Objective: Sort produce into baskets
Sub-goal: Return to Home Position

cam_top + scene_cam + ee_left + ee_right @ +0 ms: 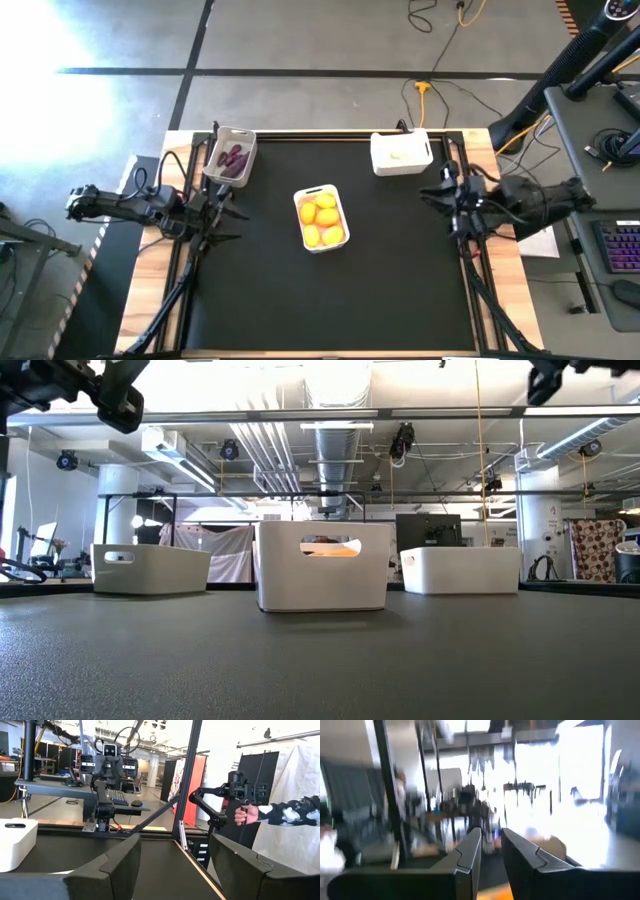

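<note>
Three baskets stand on the black table mat. The grey-translucent basket [231,157] at the far left holds dark purple vegetables [234,158]. The white basket [321,218] in the middle holds yellow and orange fruits [320,220]. The white basket [401,153] at the far right holds pale garlic-like bulbs [398,154]. My left gripper [226,206] hangs above the mat's left edge, open and empty, its fingers wide apart in the left wrist view [175,865]. My right gripper [437,194] hangs above the mat's right edge, empty, its fingers a narrow gap apart [491,855].
The low view shows the three baskets in a row [322,565], with bare mat [320,670] in front of them. Both arms hang high near the top of that view. Beyond the table, a person's hand [247,814] holds a device. Frame posts stand at the mat's edges.
</note>
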Robot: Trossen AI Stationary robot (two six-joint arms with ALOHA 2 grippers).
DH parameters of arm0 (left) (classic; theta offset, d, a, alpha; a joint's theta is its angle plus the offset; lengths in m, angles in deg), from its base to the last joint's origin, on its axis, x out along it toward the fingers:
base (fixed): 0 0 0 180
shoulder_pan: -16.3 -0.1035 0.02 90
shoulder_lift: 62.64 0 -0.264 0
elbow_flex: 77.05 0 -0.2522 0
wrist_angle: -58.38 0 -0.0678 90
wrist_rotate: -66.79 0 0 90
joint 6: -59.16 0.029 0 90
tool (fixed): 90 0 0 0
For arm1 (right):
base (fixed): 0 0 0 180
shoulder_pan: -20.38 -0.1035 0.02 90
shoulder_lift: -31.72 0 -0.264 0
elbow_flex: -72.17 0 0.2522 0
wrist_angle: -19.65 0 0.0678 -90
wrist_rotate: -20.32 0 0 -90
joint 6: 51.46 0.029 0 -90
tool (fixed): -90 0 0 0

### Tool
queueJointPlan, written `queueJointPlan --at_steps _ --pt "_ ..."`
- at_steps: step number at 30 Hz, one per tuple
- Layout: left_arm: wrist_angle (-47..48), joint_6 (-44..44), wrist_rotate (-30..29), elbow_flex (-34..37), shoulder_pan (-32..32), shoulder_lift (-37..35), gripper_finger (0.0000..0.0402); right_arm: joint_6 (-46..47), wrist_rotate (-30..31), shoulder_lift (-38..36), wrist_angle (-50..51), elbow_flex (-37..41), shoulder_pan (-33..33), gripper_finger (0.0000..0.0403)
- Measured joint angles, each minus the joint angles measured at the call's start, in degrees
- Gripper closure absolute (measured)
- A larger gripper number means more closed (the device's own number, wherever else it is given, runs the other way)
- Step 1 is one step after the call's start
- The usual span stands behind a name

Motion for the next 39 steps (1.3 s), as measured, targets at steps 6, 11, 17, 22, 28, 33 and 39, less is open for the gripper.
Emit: queueJointPlan --at_steps 6,11,17,22,28,33,39 --pt "2.05 -0.02 0.0 0.0 -0.02 0.02 0.0184 6.81 -2.62 -10.2 -15.36 15.7 0.09 0.0335" --pt "2.26 -0.02 0.04 0.01 -0.11 0.16 0.0184 16.27 -10.5 -16.54 -19.08 22.14 0.18 0.0335" --pt "2.51 -0.02 1.12 0.11 -0.33 0.15 0.0184 11.66 -11.61 -16.58 -23.77 22.25 0.29 0.0335" --pt "3.78 2.82 8.78 0.11 -3.21 -2.53 0.0184 11.31 -11.44 -16.58 -21.89 22.25 1.39 0.0335" --pt "13.24 3.43 10.48 0.11 -10.18 -8.54 0.0184 9.54 -11.19 -16.44 -18.89 22.27 2.19 0.0335" --pt "20.37 2.98 10.48 1.35 -13.98 -13.85 0.0184 7.81 -10.74 -16.45 -19.03 22.27 2.17 0.0335" --pt "13.73 3.03 6.55 7.89 -14.57 -14.59 0.0184 7.81 -9.82 -15.65 -16.32 22.27 2.17 0.0335"
